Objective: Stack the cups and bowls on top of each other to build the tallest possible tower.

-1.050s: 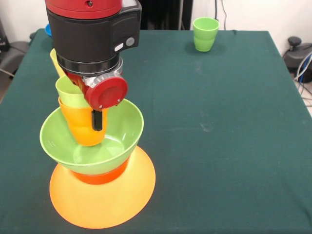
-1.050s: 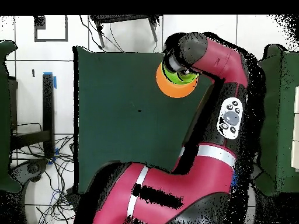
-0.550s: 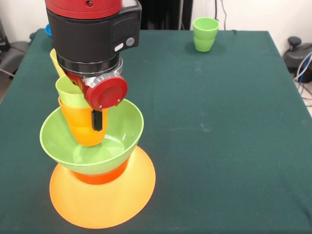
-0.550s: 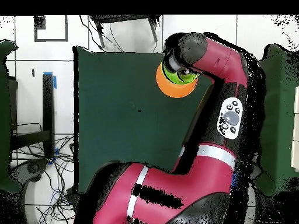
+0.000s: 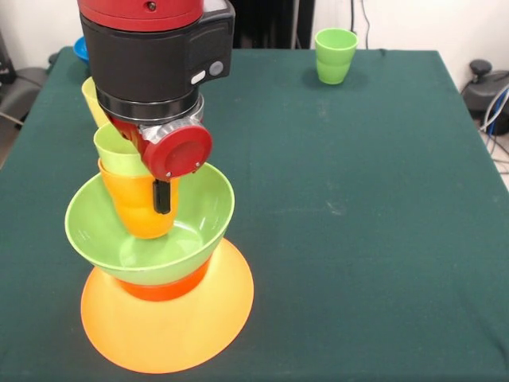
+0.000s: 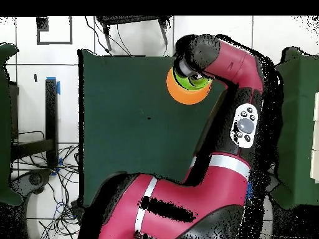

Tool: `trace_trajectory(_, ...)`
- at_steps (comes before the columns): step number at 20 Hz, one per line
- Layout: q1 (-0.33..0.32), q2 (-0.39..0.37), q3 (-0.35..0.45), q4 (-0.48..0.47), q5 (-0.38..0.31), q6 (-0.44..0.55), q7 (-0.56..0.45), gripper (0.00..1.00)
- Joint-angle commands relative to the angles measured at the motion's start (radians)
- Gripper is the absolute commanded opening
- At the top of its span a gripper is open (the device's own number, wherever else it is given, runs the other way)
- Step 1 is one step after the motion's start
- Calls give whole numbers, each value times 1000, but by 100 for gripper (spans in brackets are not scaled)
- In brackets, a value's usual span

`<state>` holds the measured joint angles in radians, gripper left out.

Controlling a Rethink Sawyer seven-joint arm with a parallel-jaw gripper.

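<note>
Tower [image 5: 155, 263]: plate, two bowls, two nested cups

Under my pincer [image 5: 159, 208], nested lime [image 5: 118, 151] and orange plastic cups [image 5: 135, 208] tilt inside the glossy lime-green bowl [image 5: 199, 219], stacked on an orange bowl and plate.

Dark green cloth-covered table [image 5: 358, 199]. White tiled floor [image 6: 65, 40] around it. Tangled cables [image 6: 59, 187] on floor beside table. White wall [image 5: 413, 24] behind.

Red and black arm [image 6: 230, 68], silver wrist ring, round red cap — 1 black finger [image 5: 162, 196]
</note>
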<state>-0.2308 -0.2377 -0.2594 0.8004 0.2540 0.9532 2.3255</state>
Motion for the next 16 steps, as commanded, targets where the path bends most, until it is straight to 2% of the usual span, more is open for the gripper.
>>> trace_trajectory(1, 29, 11, 78, 54, -5, 2, 86, 100)
trace_trajectory(16, 21, 18, 85, 45, 3, 19, 84, 100)
